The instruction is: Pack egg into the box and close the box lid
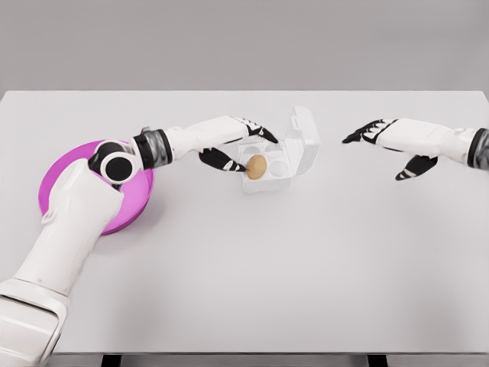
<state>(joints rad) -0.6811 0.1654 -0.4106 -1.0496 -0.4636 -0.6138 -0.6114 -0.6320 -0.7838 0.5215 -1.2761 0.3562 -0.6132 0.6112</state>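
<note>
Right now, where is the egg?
In the head view the egg sits near the table's middle, at the front left of the open clear box, right at the left hand's fingertips. The pink plate lies farther left.

Brown egg (256, 167), magenta plate (53, 193)

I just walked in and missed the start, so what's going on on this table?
The left hand is open beside an egg in the open clear box, right in its front left cell, so the egg is being packed. The lid stands open behind. The right hand hovers to the box's right, fingers spread, holding nothing. A pink plate sits at the left on the white table, partly behind the left arm.
</note>
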